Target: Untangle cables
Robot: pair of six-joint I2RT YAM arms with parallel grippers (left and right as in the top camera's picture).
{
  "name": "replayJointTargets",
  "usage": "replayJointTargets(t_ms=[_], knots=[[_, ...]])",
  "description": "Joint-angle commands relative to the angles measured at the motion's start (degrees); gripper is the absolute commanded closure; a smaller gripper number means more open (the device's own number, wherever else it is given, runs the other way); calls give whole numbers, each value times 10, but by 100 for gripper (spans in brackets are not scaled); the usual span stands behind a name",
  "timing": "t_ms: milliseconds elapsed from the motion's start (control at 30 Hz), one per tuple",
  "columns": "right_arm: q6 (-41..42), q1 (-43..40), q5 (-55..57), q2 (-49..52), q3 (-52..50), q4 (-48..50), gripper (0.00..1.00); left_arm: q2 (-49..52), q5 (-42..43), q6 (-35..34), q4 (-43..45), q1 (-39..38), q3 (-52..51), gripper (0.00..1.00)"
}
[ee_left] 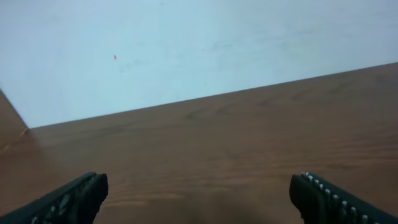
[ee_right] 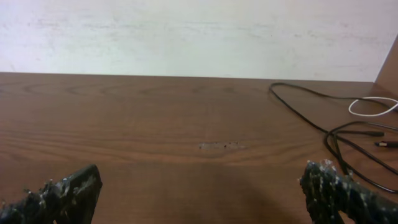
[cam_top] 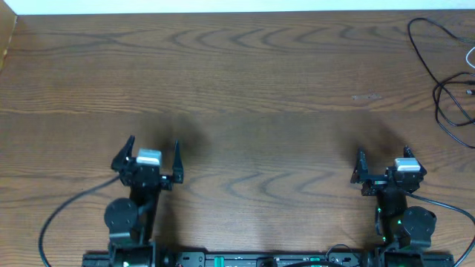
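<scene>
the table (cam_top: 245,89) is brown wood with wavy lines. a pale wall (ee_right: 186,31) stands behind it. the black cable (ee_right: 311,94) and the white cable (ee_right: 352,107) lie in loops at the far right corner, close together and well apart from both arms. the left gripper (cam_top: 154,143) and the right gripper (cam_top: 384,153) both have their jaws wide open, holding nothing.

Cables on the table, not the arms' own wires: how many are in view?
2. A black cable loops at the far right; a white cable shows as a small loop beside it. Both run out of frame, so more may be hidden.
</scene>
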Motion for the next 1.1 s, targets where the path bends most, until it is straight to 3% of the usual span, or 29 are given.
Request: replayJointTargets(t_ms=[0, 133, 333, 1067], knots=[[10, 3, 2, 0, -1, -3, 1, -53, -16, -2, 5, 2, -35, 2], [10, 3, 2, 0, -1, -3, 1, -82, -16, -5, 4, 2, -64, 2], [10, 3, 2, 0, -1, -3, 1, -105, -54, -28, -95, 2, -63, 2], [10, 3, 2, 0, -1, -3, 1, -104, -55, -27, -91, 2, -63, 2]])
